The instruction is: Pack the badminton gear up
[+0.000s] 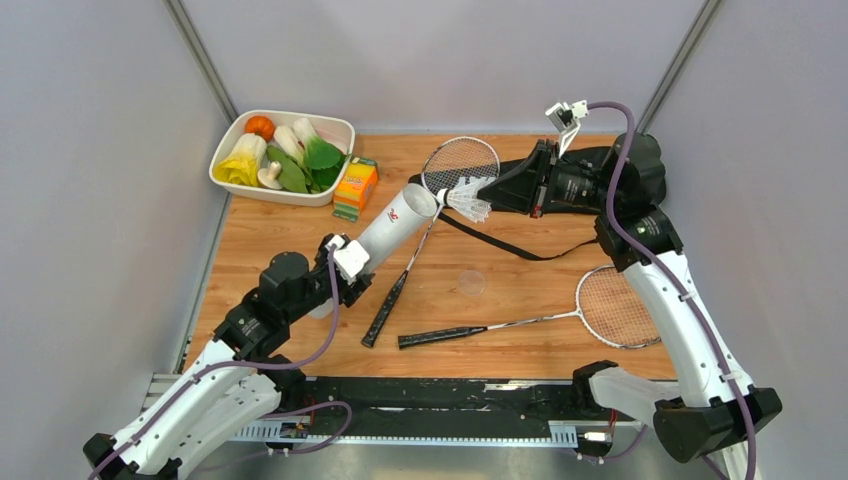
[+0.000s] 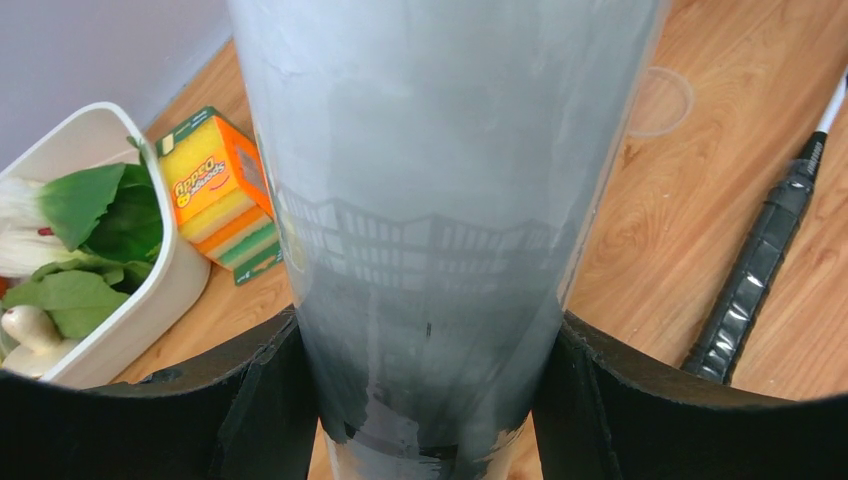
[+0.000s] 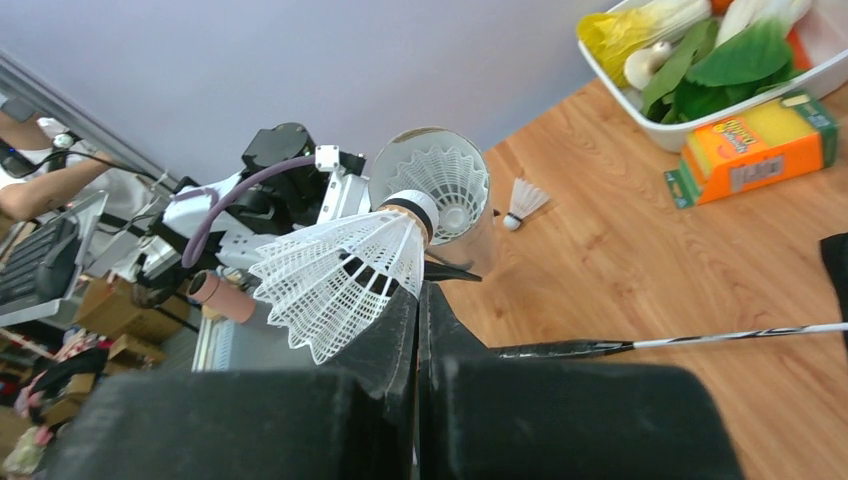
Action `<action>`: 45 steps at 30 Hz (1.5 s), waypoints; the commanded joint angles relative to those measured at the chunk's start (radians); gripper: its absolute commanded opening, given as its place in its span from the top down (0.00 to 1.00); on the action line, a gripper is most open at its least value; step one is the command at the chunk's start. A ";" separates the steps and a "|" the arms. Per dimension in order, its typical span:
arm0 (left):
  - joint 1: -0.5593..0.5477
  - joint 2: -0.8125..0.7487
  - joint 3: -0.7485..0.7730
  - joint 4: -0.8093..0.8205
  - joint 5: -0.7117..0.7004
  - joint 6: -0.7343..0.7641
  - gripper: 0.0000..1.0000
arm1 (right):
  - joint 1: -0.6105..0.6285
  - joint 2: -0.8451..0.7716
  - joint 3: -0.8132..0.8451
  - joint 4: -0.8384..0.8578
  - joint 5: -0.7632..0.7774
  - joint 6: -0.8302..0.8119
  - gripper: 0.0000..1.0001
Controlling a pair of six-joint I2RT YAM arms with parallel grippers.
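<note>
My left gripper (image 1: 350, 262) (image 2: 425, 340) is shut on the long white tube (image 1: 392, 228) (image 2: 430, 180), which it holds tilted with the open mouth toward the right arm. My right gripper (image 1: 487, 195) (image 3: 418, 290) is shut on the skirt of a white shuttlecock (image 1: 466, 200) (image 3: 340, 270), just in front of the tube's mouth (image 3: 430, 185). Another shuttlecock (image 3: 447, 178) sits inside the tube, and a third (image 3: 520, 200) lies on the table. Two rackets (image 1: 460, 165) (image 1: 617, 305) lie on the table. A black strap (image 1: 500, 243) shows; the bag itself is partly hidden.
A white dish of toy vegetables (image 1: 283, 155) stands at the back left with the orange-and-green box (image 1: 354, 188) beside it. A clear round lid (image 1: 471, 283) lies mid-table. One racket handle (image 2: 760, 280) lies right of the tube. Grey walls enclose the table.
</note>
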 commanded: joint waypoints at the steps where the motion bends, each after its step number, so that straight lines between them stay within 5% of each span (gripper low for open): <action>1: 0.002 0.000 0.047 0.028 0.112 0.040 0.33 | -0.004 0.015 0.036 0.006 -0.104 0.061 1.00; 19: 0.001 0.064 0.092 -0.003 0.189 0.091 0.34 | 0.064 0.147 0.004 -0.062 -0.084 0.015 1.00; 22: 0.001 0.068 0.093 -0.001 0.189 0.089 0.34 | 0.091 0.164 0.005 -0.079 -0.039 -0.009 0.89; 28: 0.001 0.071 0.086 0.004 0.195 0.088 0.34 | 0.154 0.191 0.013 -0.088 0.064 -0.046 0.49; 45: 0.001 0.081 0.085 0.015 0.190 0.087 0.34 | 0.284 0.287 0.043 -0.120 0.202 -0.092 0.45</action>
